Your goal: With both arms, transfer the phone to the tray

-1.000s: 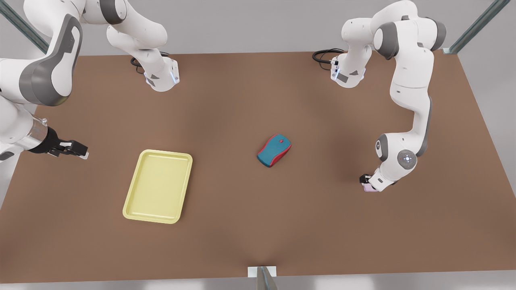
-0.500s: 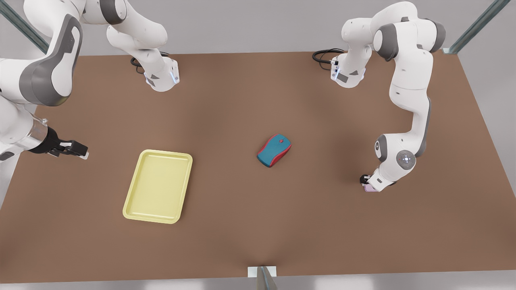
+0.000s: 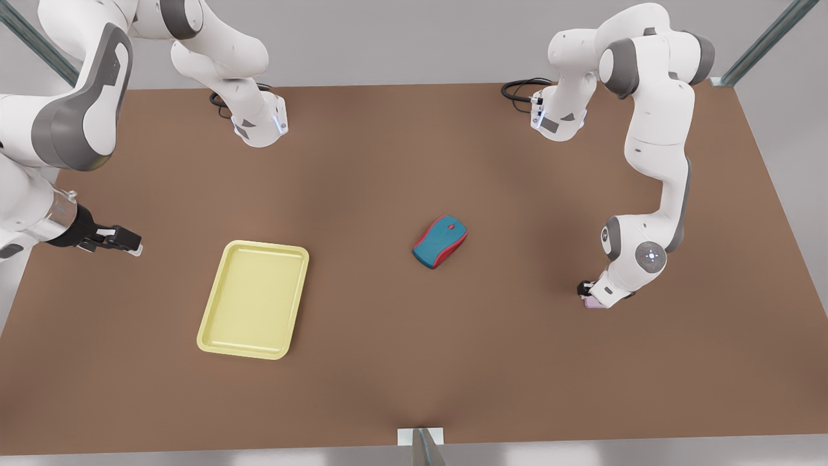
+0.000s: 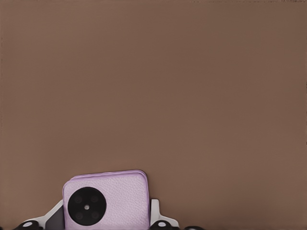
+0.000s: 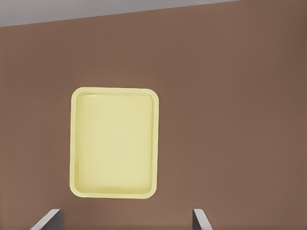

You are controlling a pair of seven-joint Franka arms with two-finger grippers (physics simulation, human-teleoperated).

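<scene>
Where left hand pinches it: lilac phone, black camera circle; right hand spread.

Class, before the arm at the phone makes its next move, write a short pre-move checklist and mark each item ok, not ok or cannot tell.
1. Left gripper at the phone, a finger on each side: ok.
2. Grip firm: cannot tell.
3. Phone off the table: cannot tell.
4. Tray holds nothing: ok.
5. Mouse lies between phone and tray: not ok, avoid it.
6. Right gripper waits open beside the tray: ok.
</scene>
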